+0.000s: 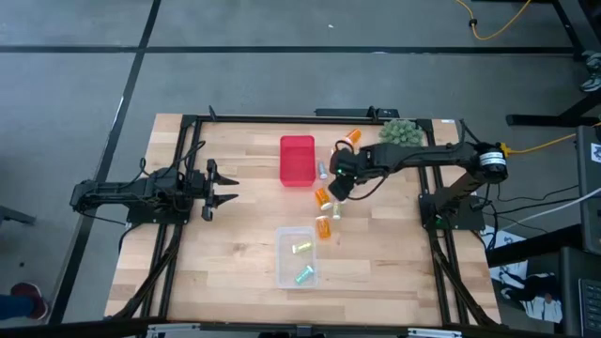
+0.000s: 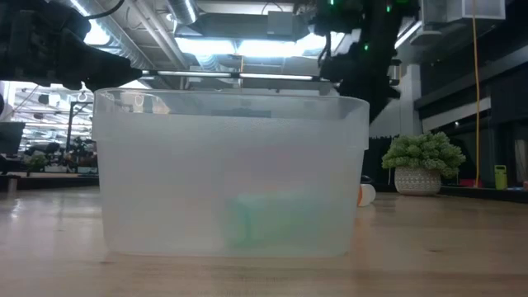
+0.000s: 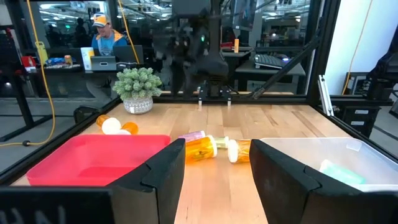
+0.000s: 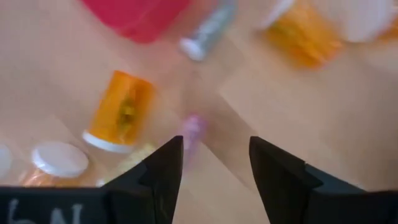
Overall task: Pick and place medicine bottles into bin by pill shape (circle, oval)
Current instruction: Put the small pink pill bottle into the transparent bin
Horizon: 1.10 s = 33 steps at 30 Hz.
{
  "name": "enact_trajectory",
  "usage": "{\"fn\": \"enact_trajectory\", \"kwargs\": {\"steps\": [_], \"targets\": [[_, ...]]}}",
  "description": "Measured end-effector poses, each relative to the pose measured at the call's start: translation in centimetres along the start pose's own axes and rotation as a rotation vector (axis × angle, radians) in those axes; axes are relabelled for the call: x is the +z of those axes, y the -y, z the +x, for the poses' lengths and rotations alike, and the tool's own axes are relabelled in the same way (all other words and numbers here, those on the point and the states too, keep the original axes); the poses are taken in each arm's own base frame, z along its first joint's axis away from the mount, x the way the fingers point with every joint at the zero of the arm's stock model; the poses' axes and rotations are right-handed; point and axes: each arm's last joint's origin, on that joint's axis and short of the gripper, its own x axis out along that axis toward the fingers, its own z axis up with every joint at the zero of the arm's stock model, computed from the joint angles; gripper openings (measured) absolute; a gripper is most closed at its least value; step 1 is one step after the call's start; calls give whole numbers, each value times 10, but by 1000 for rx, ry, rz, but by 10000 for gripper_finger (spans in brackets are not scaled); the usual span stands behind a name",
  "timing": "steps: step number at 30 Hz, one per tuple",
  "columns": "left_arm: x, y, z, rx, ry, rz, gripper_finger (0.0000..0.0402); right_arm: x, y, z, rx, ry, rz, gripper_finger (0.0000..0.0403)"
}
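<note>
Several medicine bottles lie on their sides on the wood table between the red bin (image 1: 297,160) and the clear bin (image 1: 297,255). They include orange ones with white caps (image 1: 322,197) (image 1: 325,226) and a tiny pink one (image 4: 193,130). Two greenish bottles (image 1: 301,248) lie in the clear bin. My right gripper (image 1: 336,188) hangs open above the cluster, and in its wrist view (image 4: 216,146) the pink bottle lies below the gap between the fingers, untouched. An orange bottle (image 4: 121,112) lies beside it. My left gripper (image 1: 225,186) waits open and empty at the table's left.
A green ball plant in a pot (image 1: 399,131) stands at the far right, with an orange bottle (image 1: 352,138) near it. A small clear-grey bottle (image 4: 208,31) lies by the red bin. A person (image 3: 102,37) sits beyond the table. Bare wood lies toward the near edge.
</note>
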Motion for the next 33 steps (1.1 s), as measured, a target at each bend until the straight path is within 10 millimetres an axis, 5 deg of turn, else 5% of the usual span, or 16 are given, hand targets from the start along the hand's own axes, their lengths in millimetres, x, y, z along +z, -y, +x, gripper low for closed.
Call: {"fn": "enact_trajectory", "kwargs": {"steps": [7,33], "targets": [[0,0,0,0,0,0,173,-16,9,35,46,-10,126,186],[0,0,0,0,0,0,173,-39,-7,89,37,-6,148,186]]}}
